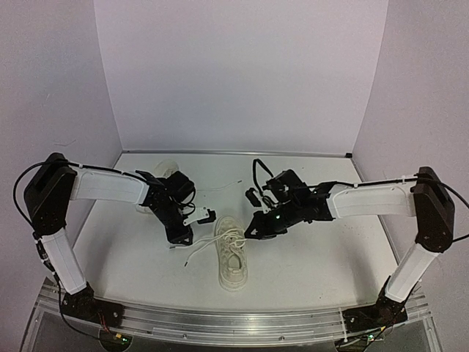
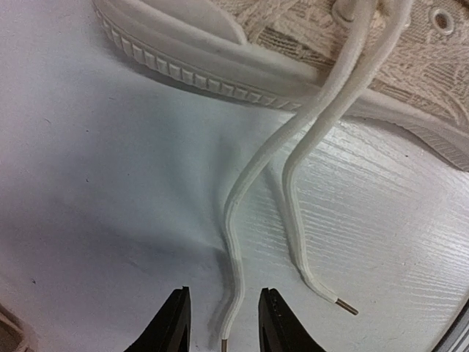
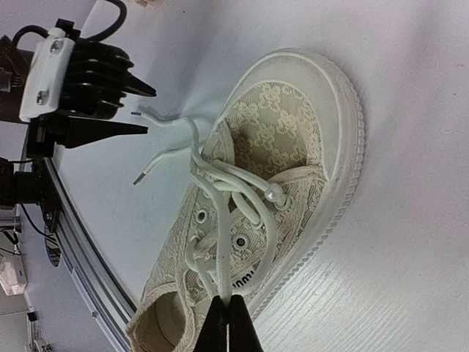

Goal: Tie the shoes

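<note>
Right gripper (image 3: 226,319) pinched the cream canvas sneaker's (image 3: 286,139) thin white lace (image 3: 220,213); tugging could pull its end (image 2: 233,293) from the half-open left gripper (image 2: 223,302).

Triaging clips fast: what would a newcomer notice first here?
A cream-white lacy canvas sneaker lies in the middle of the white table, its thin white laces untied and trailing left. The left tool stands open astride one lace end; the right tool is shut on a strand over the shoe's eyelets.

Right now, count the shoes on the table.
2. One shoe lies centre, near the front; the other shoe sits farther back, partly hidden behind the left arm.
</note>
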`<state>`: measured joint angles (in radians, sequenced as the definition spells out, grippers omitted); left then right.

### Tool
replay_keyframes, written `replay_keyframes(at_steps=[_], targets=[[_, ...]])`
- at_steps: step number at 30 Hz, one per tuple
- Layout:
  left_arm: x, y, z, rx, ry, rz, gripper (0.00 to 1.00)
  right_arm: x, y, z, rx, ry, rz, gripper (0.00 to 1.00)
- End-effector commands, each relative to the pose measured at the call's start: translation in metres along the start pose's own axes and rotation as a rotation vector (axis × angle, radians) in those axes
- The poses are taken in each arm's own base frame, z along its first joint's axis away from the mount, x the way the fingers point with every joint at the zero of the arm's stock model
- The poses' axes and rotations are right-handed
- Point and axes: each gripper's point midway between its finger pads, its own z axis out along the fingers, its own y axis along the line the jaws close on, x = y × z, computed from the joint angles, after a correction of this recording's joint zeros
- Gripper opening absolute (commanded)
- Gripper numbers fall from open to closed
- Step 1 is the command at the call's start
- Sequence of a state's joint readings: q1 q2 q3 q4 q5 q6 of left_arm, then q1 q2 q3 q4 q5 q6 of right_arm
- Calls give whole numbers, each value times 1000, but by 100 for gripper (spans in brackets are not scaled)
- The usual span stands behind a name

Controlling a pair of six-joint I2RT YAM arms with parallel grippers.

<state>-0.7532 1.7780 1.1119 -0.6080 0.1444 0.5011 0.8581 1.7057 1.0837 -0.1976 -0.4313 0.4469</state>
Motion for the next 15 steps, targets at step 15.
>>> replay_keyframes(at_steps=[15], targets=[[-31,12,-34,-36,-89,-62,0,-17,6,-6,-5,-80,-5,0]])
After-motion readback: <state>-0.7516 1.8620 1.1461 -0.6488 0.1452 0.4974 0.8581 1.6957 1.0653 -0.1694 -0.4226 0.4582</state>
